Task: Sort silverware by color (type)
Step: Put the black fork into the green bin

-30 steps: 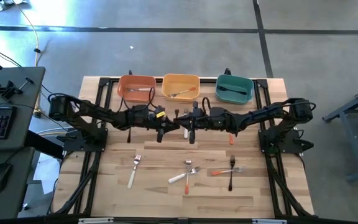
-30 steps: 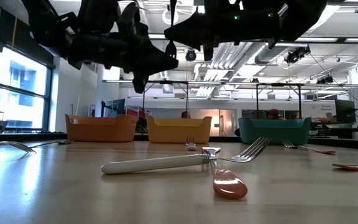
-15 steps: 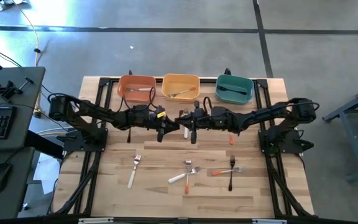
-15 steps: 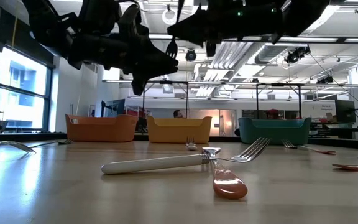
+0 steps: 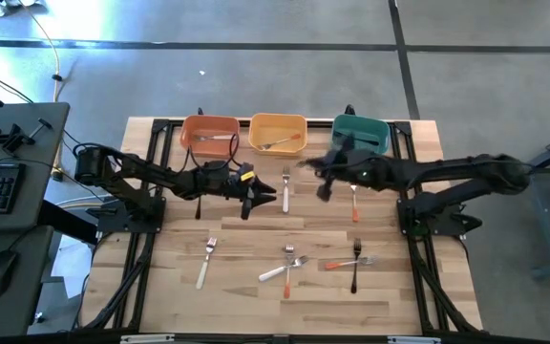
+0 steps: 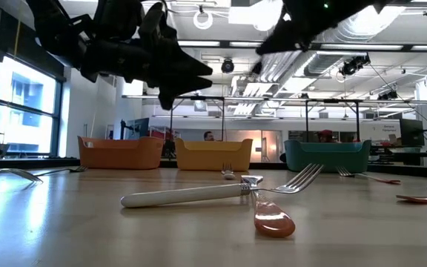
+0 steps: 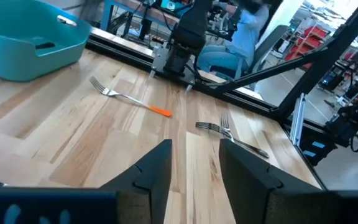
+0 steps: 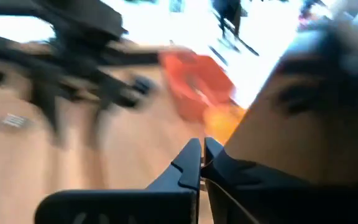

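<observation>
Several forks with white, orange or black handles lie flat on the table: a white one [image 5: 205,263], a white one [image 5: 275,270] crossed with an orange one [image 5: 288,279], an orange one [image 5: 340,264], a black one [image 5: 355,272], a white one [image 5: 285,188] and an orange one [image 5: 354,206]. My left gripper [image 5: 259,198] hovers open and empty over the table's middle; its own view [image 7: 194,168] shows the gap. My right gripper [image 5: 321,182] is blurred in the air near the teal bin [image 5: 361,134]. Its fingers stand shut [image 8: 201,158], and a black fork is held between them.
An orange bin [image 5: 209,134], a yellow bin [image 5: 277,134] and the teal bin stand in a row at the far edge, each with a fork inside. Black frame rails run along the table's left and right sides. A seated person [image 7: 241,31] shows beyond the table.
My right gripper has swung fast toward the table's right and far edge, toward the teal bin. That uncovered the white fork lying at the table's middle. My left gripper and the forks on the table have kept still.
</observation>
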Tool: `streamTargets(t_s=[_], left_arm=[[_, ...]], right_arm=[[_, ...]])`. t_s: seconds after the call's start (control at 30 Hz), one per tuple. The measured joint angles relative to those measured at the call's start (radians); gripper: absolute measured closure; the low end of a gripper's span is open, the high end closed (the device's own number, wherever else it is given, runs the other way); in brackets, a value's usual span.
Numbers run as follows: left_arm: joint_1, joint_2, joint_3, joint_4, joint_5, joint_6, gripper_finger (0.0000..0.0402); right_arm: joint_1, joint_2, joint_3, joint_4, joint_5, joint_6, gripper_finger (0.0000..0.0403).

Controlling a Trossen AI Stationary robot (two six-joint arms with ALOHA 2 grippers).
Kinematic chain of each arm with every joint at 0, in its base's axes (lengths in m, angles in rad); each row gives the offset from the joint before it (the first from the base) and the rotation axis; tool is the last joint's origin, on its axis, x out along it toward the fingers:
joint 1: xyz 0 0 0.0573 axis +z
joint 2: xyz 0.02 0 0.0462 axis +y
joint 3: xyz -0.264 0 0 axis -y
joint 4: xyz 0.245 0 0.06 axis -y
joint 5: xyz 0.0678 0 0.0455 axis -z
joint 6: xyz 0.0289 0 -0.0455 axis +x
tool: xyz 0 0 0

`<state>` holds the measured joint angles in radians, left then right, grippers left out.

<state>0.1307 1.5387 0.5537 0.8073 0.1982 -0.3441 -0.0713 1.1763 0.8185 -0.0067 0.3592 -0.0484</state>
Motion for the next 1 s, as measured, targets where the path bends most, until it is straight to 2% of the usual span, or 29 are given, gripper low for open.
streamTargets(t_s=[0.1, 0.2, 0.43, 0.7, 1.0], left_arm=[[0.0, 0.0, 0.0, 0.0, 0.0, 0.007, 0.0275], [0.0, 0.0, 0.0, 0.0, 0.0, 0.008, 0.0275], [-0.003, 0.0, 0.0, -0.001, 0.001, 0.017, 0.0275], [-0.015, 0.0, 0.0, -0.001, 0.001, 0.027, 0.0275], [-0.013, 0.0, 0.0, 0.0, -0.002, 0.035, 0.0275]], right_arm=[[-0.062, -0.069, 0.0, -0.178, 0.055, 0.017, 0.0403], [-0.151, -0.114, 0.0, -0.339, 0.062, 0.026, 0.0403], [-0.381, -0.12, 0.0, -0.556, 0.066, 0.025, 0.0403], [-0.584, -0.039, 0.0, -0.65, 0.067, -0.067, 0.0403], [-0.669, 0.12, 0.0, -0.656, 0.078, -0.144, 0.0403]])
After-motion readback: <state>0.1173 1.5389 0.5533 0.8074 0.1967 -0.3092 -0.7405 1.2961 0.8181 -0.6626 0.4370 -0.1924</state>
